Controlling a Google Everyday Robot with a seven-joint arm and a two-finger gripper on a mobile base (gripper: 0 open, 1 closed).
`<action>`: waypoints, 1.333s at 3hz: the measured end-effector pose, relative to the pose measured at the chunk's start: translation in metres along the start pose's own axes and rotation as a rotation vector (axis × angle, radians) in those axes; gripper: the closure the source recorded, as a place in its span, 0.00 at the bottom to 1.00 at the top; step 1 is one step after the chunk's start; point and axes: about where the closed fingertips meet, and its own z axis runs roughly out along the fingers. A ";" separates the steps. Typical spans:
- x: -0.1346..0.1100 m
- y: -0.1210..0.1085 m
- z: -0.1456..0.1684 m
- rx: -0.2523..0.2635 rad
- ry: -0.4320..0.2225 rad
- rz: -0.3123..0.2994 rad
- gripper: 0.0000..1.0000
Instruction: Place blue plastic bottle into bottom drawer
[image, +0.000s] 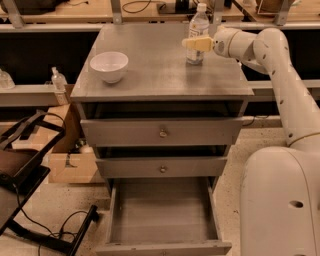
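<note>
The blue plastic bottle stands upright at the upper right of the cabinet top; its label print is too small to read. The gripper is open right by it at mid-height. A white bowl sits well to the left. Below, the bottom drawer is pulled open.

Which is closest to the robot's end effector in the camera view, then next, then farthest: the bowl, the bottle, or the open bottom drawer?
The end effector is at the back right of the cabinet top.
1. Bottle: right at it.
2. Bowl: left side of the top.
3. Bottom drawer: open, lowest down.
</note>
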 end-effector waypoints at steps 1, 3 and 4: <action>-0.004 0.002 0.010 -0.003 -0.020 0.001 0.00; -0.003 0.004 0.013 -0.008 -0.019 0.002 0.16; -0.002 0.007 0.016 -0.012 -0.018 0.003 0.40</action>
